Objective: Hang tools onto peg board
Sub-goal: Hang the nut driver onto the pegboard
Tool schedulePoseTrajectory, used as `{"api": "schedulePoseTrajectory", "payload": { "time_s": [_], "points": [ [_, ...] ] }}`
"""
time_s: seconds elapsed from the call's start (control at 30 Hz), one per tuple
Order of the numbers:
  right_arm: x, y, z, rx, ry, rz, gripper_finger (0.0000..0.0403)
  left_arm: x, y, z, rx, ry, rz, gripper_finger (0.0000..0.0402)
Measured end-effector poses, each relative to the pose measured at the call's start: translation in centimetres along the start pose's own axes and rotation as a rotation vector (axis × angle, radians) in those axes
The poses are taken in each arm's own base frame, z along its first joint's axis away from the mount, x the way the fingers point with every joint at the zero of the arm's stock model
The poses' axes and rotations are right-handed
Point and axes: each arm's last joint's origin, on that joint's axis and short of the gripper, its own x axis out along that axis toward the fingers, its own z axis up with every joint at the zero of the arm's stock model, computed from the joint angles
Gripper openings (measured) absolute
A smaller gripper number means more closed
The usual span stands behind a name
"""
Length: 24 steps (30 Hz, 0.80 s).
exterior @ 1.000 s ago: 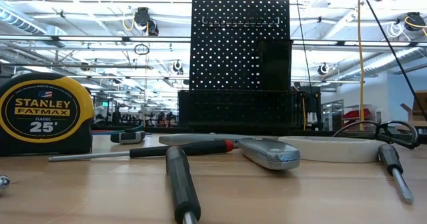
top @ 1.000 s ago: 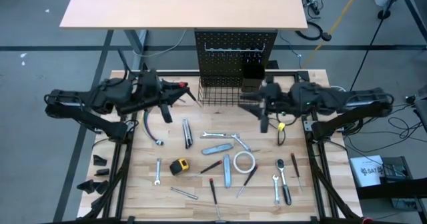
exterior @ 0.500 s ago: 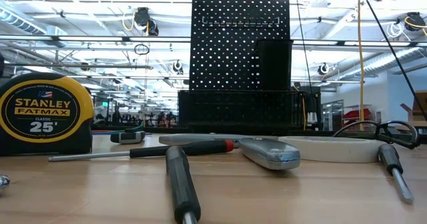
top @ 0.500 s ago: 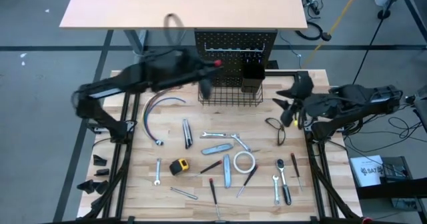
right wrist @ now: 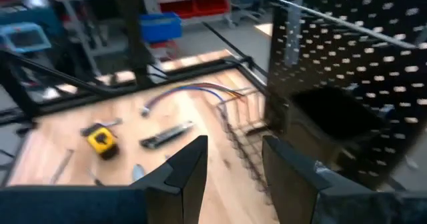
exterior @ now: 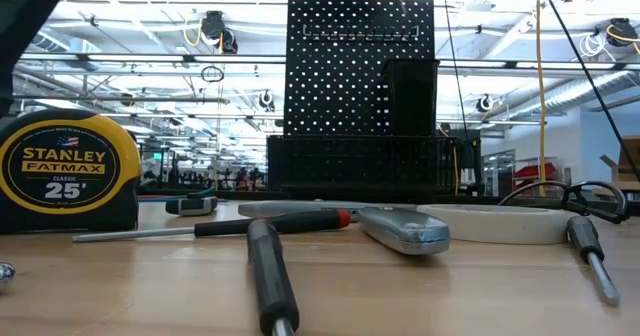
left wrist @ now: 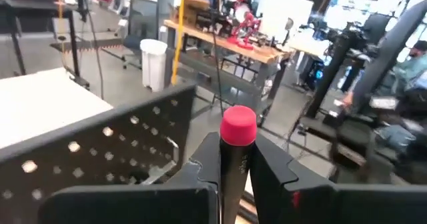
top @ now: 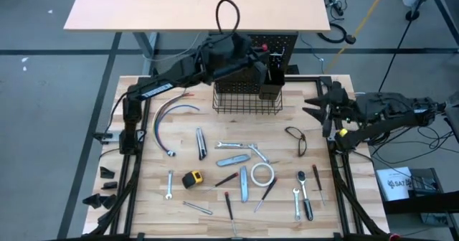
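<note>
The peg board [top: 253, 46] stands upright at the table's far edge, with its wire basket [top: 247, 99] along the base and its black cup holder [top: 271, 81]. My left gripper [top: 252, 54] reaches level to the board's top, shut on a dark screwdriver [left wrist: 235, 159] with a red end cap. My right gripper [top: 320, 103] hovers open near the table's right edge, nothing between its fingers [right wrist: 193, 163]. The other tools lie flat on the table: the tape measure [top: 192, 178], the white tape roll [top: 262, 174], wrenches, utility knives and screwdrivers. My left gripper pinches the screwdriver's dark handle [left wrist: 233, 167] between its two fingers, just below the red cap [left wrist: 238, 125]. The handle stands upright across the fingers, and the cap sticks out above them. The fingers come level from the table's left. The screwdriver is lifted clear; its shaft points down toward the black cup holder.
A curved blue-grey cable [top: 166, 123] lies on the table's left part. Dark-framed eyeglasses [top: 296, 140] lie below my right gripper. A light wooden table [top: 193, 4] stands behind the board. In the low view the tape measure [exterior: 65, 171] and a screwdriver [exterior: 270, 276] fill the foreground.
My left gripper has swung from the table's left side toward the far edge and the right, with the screwdriver still held. My right gripper has drawn back from the basket toward the table's right edge.
</note>
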Motion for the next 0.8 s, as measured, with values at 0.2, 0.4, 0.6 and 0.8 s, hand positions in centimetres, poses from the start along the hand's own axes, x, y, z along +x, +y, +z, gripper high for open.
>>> {"api": "schedulePoseTrajectory", "payload": {
  "time_s": [0.2, 0.4, 0.6, 0.8],
  "points": [
    [1.4, 0.0, -1.4, 0.018, 0.004, -0.04, 0.0137, 0.5, 1.1, -0.1, 0.018, 0.014, 0.014, 0.0039],
    [3.3, 0.1, -1.8, 0.041, -0.014, -0.084, 0.0137, 0.7, 1.6, 0.0, 0.06, 0.015, 0.026, 0.0039],
    [4.9, 0.1, -1.4, 0.056, -0.032, -0.132, 0.0137, 0.8, 2.4, 0.2, 0.084, 0.014, 0.04, 0.0039],
    [5.7, -0.5, -1.3, 0.069, -0.029, -0.189, 0.0137, 1.3, 3.2, 0.3, 0.081, 0.005, 0.007, 0.0039]
  ]
}}
